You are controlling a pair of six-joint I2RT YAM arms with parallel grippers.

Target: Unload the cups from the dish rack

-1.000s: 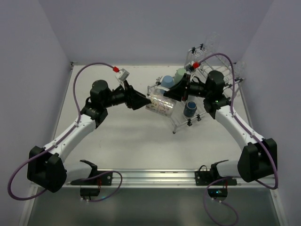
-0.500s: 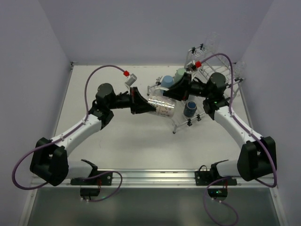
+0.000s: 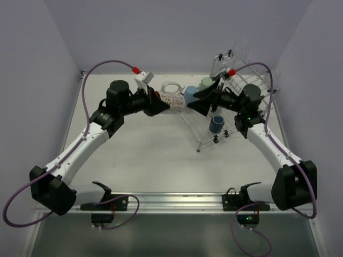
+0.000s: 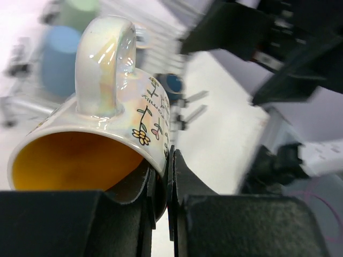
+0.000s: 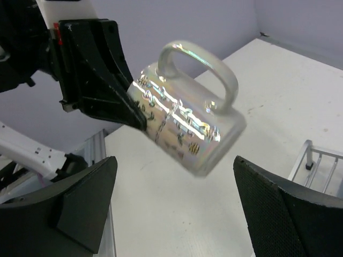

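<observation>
One white mug (image 4: 107, 123) hangs rim-clamped in the left pincer (image 4: 168, 160).

Open table (image 3: 144, 160) left of the rack (image 3: 213, 140) (seemingly bare); mug (image 3: 172, 99) fronts right claw (image 3: 191, 103).

White floral mug (image 5: 185, 128), orange inside, sideways, handle up, beside rack (image 3: 214, 140); dk-blue cup (image 3: 216, 124) prob. inside.

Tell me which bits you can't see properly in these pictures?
1. Left wrist view: the light blue cup and pale green cup are blurred, and the top edge cuts the green one.
2. Left wrist view: the left gripper hides the lower rim of the white mug.
3. Right wrist view: the right edge cuts the dish rack, so only a corner shows.
4. Top view: the right arm covers part of the rack.
</observation>
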